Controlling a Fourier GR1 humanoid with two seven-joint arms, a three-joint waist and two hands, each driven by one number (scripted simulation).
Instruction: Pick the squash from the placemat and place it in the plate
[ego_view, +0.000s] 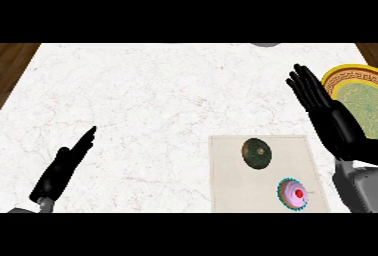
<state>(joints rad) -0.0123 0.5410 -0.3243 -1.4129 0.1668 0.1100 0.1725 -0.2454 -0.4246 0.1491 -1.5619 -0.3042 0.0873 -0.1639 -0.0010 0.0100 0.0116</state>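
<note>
Task not yet begun: the squash lies untouched on the placemat, at about eight o'clock from the plate, while the right hand, fingers straight and empty, stands between them, lift and transfer outstanding.

The placemat is lying on the counter toward my right, near the close edge. The squash is sitting on the mat's far half, and a cupcake is sitting on its near right part, apart from the squash. The plate is lying farther back at the counter's right edge, beyond the mat. My right hand is standing between the mat and the plate, partly covering the plate. My left hand is resting well to the left, over bare counter.
</note>
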